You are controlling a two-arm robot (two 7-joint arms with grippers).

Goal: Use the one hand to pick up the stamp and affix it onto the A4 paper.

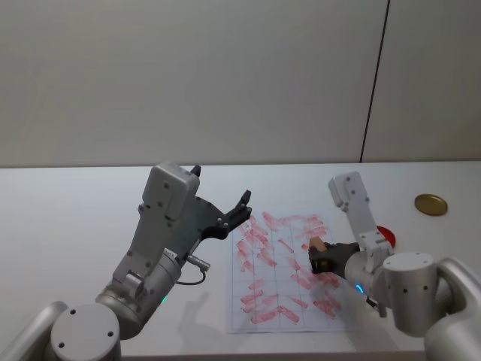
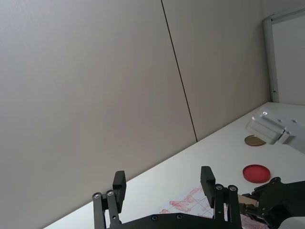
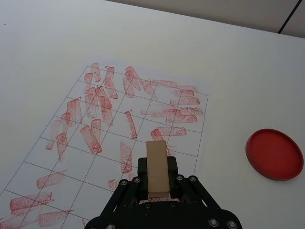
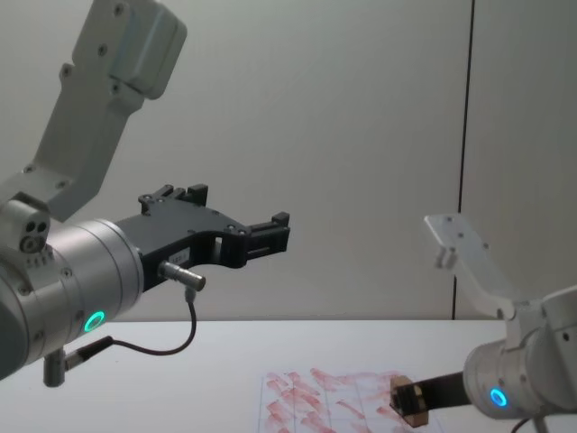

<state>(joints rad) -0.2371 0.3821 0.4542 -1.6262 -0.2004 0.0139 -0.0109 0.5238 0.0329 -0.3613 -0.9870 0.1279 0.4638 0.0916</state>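
Over the white table (image 3: 238,57) I'm holding the stamp (image 3: 157,155) pinched in the right gripper (image 3: 157,172) over the A4 paper (image 3: 109,124), pressing not yet done; left gripper (image 2: 163,177) hanging wide

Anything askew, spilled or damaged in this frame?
Only the red stamp marks on the white gridded A4 paper: many lie tilted, overlap and cross grid lines. The small tan wooden stamp sits straight in the right hand.

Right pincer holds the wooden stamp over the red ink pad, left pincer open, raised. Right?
No: the right pincer holds the small tan wooden stamp over the white gridded paper with red marks; the flat round red ink pad lies beside the sheet, per the right wrist view. Left pincer open, raised: correct.
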